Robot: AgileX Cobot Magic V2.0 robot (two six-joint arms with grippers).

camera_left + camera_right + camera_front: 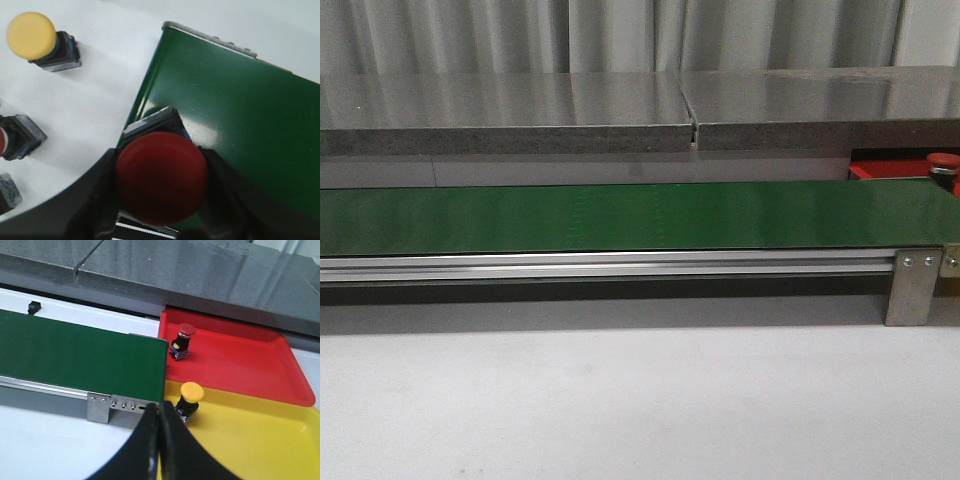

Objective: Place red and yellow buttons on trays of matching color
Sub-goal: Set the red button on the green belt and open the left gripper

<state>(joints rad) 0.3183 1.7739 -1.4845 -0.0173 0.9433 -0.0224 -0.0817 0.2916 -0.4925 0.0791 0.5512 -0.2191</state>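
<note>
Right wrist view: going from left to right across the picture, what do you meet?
Green belt → red button standing on the red tray, with the yellow button just below it on the yellow tray → the red tray's far rim at the right.

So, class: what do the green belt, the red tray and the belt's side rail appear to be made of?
Green belt: probably rubbery PVC, finely textured with a soft sheen.
Red tray: likely moulded plastic, glossy, uniform colour, rounded rim.
Side rail: brushed aluminium by its look, silvery with grooves.
</note>
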